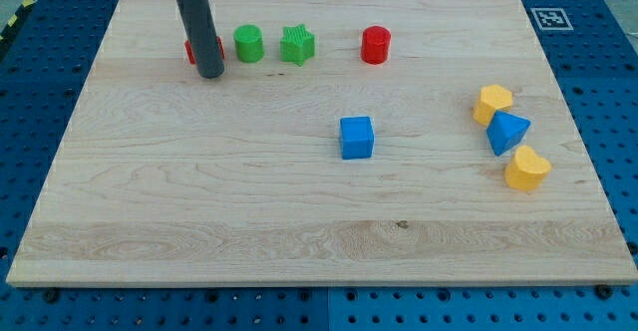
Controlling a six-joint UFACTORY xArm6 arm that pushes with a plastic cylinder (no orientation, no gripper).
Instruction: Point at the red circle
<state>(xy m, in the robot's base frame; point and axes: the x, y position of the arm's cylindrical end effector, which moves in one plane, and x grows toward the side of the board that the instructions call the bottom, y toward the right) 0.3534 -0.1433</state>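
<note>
— Where's the rod sitting right now?

— My tip is down on the wooden board, up in the view's top left. It's a plain dark rod, nothing on it to spread or pinch, and it holds nothing. It stands right in front of a red block, covering most of it, so I can't tell that block's shape, nor whether the two are touching.

— And what's nearest after that?

— Just to the view's right of the tip there's a green cylinder, then a green star close beside it, all in one row along the top.

— So where's the red circle?

— The red circle is further along the same row, to the view's right of the star with a clear gap between them. It's well apart from the tip.

— Anything else on there?

— A blue cube near the middle. Over at the view's right edge, a cluster of three: a yellow hexagon-like block, a blue triangle-like block just below it, and a yellow heart-like block lowest.
</note>
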